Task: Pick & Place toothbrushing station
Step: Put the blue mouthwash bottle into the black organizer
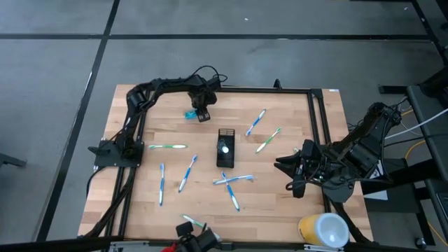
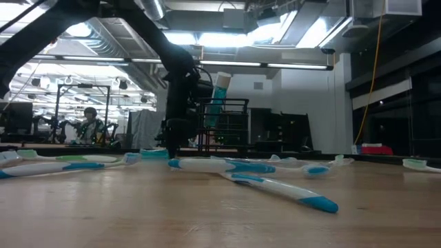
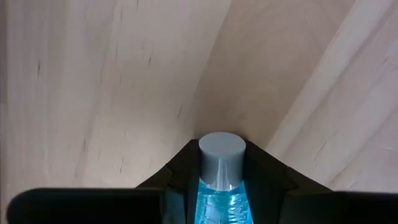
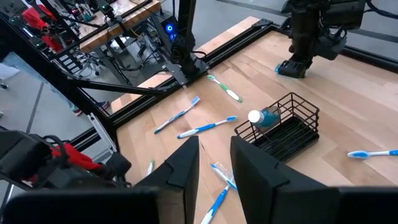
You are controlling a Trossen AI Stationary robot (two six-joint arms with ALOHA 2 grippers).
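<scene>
left gripper [image 1: 203, 114] down at the far side of the surface [image 1: 294, 210], fingers [image 3: 267, 186] clamped on a small blue tube [image 3: 221, 180]; black mesh holder [image 1: 225, 148] mid-surface, another tube [image 4: 264, 116] inside; toothbrushes [image 1: 233, 180] scattered around; right gripper [image 4: 214, 168] hovering right, fingers apart, empty

- Blue tube [image 3: 221, 180]: the frame edge is cutting off its lower body.
- Yellow-and-white cup [image 1: 323, 230]: the frame edge is just below it.
- Left tool [image 1: 203, 115] is hiding its fingertips overhead.

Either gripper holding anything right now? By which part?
Left gripper grips a blue tube between its fingers, just below the grey cap. Right gripper is open, holding nothing.
</scene>
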